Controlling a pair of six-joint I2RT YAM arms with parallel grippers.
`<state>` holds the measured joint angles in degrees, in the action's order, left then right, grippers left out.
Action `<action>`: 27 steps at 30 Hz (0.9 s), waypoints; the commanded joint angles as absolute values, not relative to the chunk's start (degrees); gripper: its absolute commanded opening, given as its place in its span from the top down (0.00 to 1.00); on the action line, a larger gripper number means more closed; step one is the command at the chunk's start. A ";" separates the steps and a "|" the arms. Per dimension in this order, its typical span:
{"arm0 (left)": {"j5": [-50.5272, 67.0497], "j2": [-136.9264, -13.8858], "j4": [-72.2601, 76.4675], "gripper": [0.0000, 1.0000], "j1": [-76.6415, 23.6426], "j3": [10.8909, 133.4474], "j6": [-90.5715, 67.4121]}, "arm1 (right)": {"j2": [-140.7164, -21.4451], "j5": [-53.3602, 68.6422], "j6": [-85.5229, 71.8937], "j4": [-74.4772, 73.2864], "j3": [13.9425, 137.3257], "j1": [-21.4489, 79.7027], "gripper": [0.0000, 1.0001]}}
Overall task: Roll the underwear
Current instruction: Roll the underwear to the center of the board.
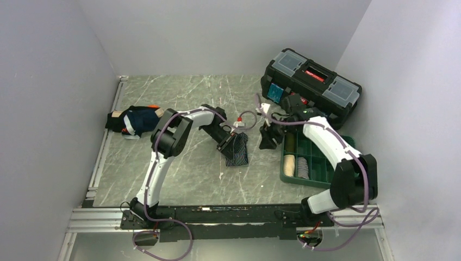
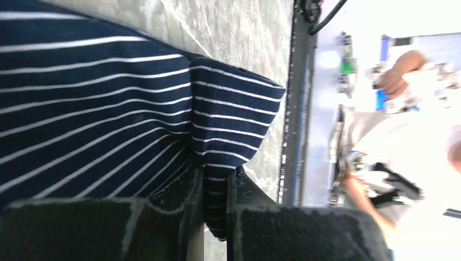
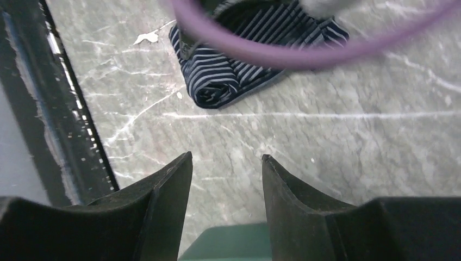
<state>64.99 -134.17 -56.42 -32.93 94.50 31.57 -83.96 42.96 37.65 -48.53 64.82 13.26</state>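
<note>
Meanwhile, the striped underwear [image 1: 238,151] — partly rolled on the worktop [image 1: 190,174], just beside the green tray [image 1: 322,166] — is pinched at a fold by the nearly closed left fingers [image 2: 247,209]; the right fingers [image 3: 163,190] are spread, empty. A tight, even roll is advised.

Navy underwear [image 1: 237,150] with thin white stripes — green tray [image 1: 322,169], black toolbox [image 1: 311,89] with red latch [image 1: 315,74], grey-veined table [image 1: 179,174].

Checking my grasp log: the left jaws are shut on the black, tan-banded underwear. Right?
No. The left jaws are shut on the navy white-striped underwear, not a black tan-banded pair. The left wrist view shows the striped cloth pinched between them.
</note>
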 commanded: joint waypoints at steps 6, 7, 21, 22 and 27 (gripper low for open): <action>67.36 -147.44 -77.76 1.00 -32.00 106.15 37.31 | -77.88 22.66 36.43 -31.53 56.92 32.22 0.45; 67.26 -147.85 -78.36 1.00 -31.99 106.85 37.52 | -78.16 21.02 36.96 -31.12 56.68 33.38 0.45; 65.83 -149.00 -79.11 1.00 -32.00 109.66 35.82 | -86.90 8.74 43.01 -26.96 55.78 48.42 0.39; 65.83 -149.03 -78.98 1.00 -32.03 109.68 35.78 | -87.46 8.24 43.18 -26.44 55.54 49.00 0.39; 65.90 -149.05 -78.92 1.00 -32.00 109.59 35.90 | -91.21 6.99 42.77 -24.30 55.14 50.30 0.40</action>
<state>70.28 -147.13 -79.05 -31.64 108.71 33.85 -89.06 9.85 42.28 -27.92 55.46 49.84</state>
